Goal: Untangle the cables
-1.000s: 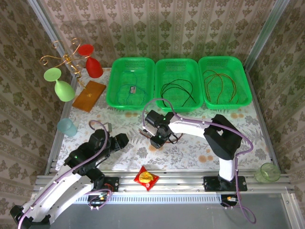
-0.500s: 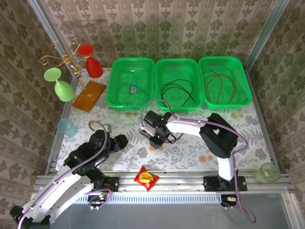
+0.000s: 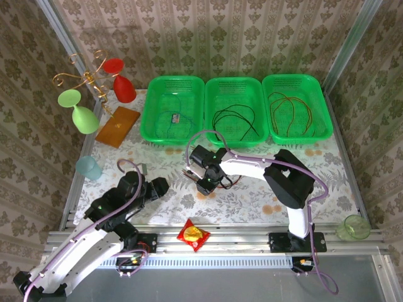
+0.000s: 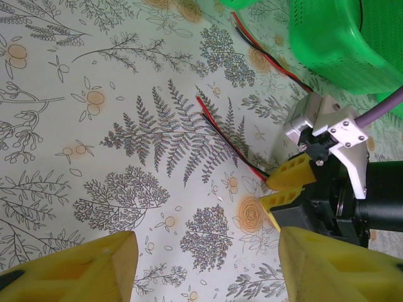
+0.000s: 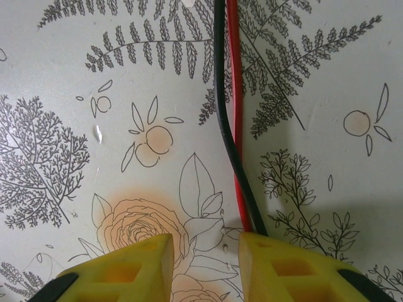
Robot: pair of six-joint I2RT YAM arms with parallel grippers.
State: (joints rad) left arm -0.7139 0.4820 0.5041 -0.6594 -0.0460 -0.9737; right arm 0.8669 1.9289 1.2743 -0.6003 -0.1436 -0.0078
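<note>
A red and black cable pair (image 5: 234,94) lies on the flowered tablecloth and runs down under my right gripper's right finger (image 5: 296,264). My right gripper (image 5: 204,251) is low over the cloth, jaws a little apart, nothing between them. From above, the right gripper (image 3: 203,184) is in front of the middle basket, with the red and black cable (image 3: 229,183) looping beside it. My left gripper (image 4: 208,251) is wide open and empty over bare cloth, facing the right gripper (image 4: 281,187) and the red and black cable (image 4: 217,129). Other cables lie in the baskets: blue-green (image 3: 178,116), black (image 3: 234,113), brown-orange (image 3: 291,107).
Three green baskets (image 3: 151,129) (image 3: 211,135) (image 3: 327,123) line the back. At the left are a gold stand (image 3: 85,78), a green glass (image 3: 79,113), a red glass (image 3: 119,85), a brown card (image 3: 118,126) and a blue cup (image 3: 88,168). A red snack packet (image 3: 193,234) and a green cup (image 3: 354,228) sit near the front rail.
The right arm has shifted slightly left, its gripper staying low over the red and black cable. The left arm has not moved.
</note>
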